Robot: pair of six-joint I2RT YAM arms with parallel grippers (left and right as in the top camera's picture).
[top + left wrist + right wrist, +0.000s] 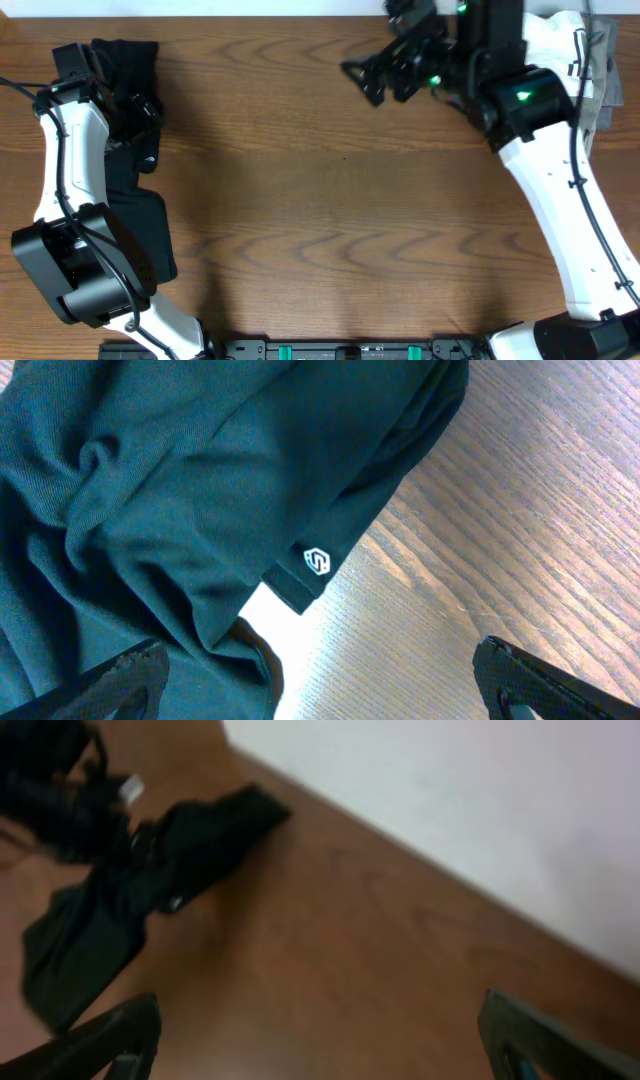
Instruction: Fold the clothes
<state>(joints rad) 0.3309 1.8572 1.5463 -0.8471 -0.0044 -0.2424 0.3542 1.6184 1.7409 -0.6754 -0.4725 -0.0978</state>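
Left gripper [320, 662] first: its two fingers sit wide apart at the bottom corners of the wrist view, nothing pinched between them, hovering right over the dark garment [190, 490]. The left finger [115, 682] is over bunched fabric and the right finger [545, 682] over bare wood. Just ahead, a hemmed edge of the cloth carries a small white logo [317, 561], and the fabric is rumpled and creased beyond it. From overhead, that garment lies in a long heap down the left side of the wooden worktop [320, 200], running from the far left corner toward the near side, with the left arm [62, 160] stretched alongside and partly over it. Over to the right gripper [320, 1010]: it is spread too, empty, held up at the far edge of the worktop and well apart from the garment, which shows small and blurred off to the left in its camera, with a white wall [480, 810] behind. At the far right edge, a grey cloth [606, 60] peeks out from behind the right arm [560, 180].
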